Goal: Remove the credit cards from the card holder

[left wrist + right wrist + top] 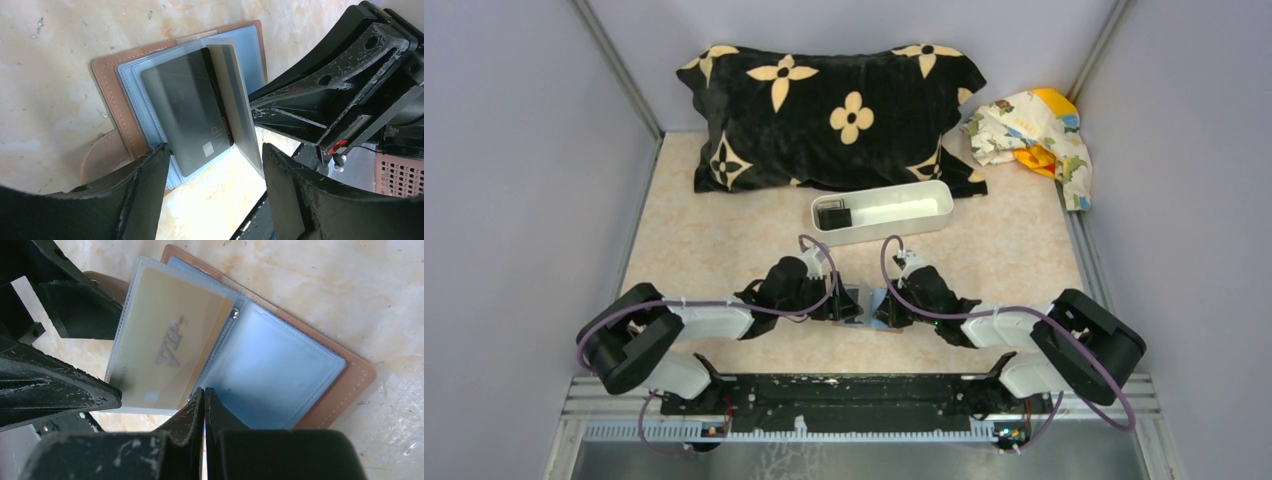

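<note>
The card holder (pixel 111 85) lies open on the table between both arms, brown rim and light blue slot pages (pixel 280 370); in the top view only a sliver of it (pixel 867 300) shows. A dark grey VIP card (pixel 190 110) sits in a clear sleeve on it. A tan-yellow card (pixel 165 350) sits in a sleeve page that is lifted upright. My right gripper (pixel 204 390) is shut and empty beside that lifted page. My left gripper (pixel 215 150) is open just above the wallet's near edge, its left finger (pixel 150 170) close to the rim.
A long white tray (pixel 904 205) stands behind the grippers with a dark card (pixel 832 215) at its left end. A black flowered pillow (pixel 824 110) lies at the back and a patterned cloth (pixel 1034 130) at the back right. Grey walls close both sides.
</note>
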{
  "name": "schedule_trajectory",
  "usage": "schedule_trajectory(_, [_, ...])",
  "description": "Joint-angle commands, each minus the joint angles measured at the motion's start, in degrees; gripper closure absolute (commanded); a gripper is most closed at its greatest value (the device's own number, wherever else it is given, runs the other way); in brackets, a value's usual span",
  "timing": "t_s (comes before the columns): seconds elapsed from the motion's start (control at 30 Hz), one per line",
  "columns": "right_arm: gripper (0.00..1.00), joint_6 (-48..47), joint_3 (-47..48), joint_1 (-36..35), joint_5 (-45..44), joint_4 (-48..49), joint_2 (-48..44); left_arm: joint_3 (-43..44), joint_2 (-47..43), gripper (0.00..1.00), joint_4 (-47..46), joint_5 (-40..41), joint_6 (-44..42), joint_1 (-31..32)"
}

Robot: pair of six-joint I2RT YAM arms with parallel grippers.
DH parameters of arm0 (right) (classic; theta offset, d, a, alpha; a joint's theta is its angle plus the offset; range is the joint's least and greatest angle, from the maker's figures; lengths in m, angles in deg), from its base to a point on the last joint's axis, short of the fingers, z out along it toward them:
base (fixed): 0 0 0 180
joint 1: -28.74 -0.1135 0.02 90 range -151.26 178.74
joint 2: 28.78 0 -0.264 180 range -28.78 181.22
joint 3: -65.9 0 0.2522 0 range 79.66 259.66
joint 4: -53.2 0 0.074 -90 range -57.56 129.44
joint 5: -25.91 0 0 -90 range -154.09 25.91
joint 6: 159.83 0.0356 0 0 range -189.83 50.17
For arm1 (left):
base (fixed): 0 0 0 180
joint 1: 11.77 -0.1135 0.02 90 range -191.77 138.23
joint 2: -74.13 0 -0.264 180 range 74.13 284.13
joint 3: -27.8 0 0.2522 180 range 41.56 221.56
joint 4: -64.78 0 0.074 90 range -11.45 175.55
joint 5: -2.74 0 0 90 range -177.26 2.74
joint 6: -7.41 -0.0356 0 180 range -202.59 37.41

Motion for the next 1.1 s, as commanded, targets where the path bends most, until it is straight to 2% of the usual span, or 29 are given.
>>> schedule_trajectory(0.0, [1.0, 0.51, -1.37, -0.21, 0.23, 2.0, 1.06, 0.48, 1.28, 0.27, -5.88, -3.95, 1.54, 0.04])
schedule_trajectory(0.73, [1.0, 0.82, -2.24, -0.21, -0.72, 1.63, -0.21, -1.97, 4.38, 0.2, -15.31, -5.8, 6.25, 0.06])
schedule_trajectory(0.87, [1.0, 0.26, -1.64, -0.19, -2.52, -4.12, -5.41, -2.14, 4.82, 0.22, -14.82, -5.23, 5.98, 0.09])
schedule_trajectory(1.07, [1.0, -1.77, 0.71, -0.05, -6.73, -17.72, -19.21, -2.59, 6.0, 0.23, -15.75, -5.46, 6.1, 0.06])
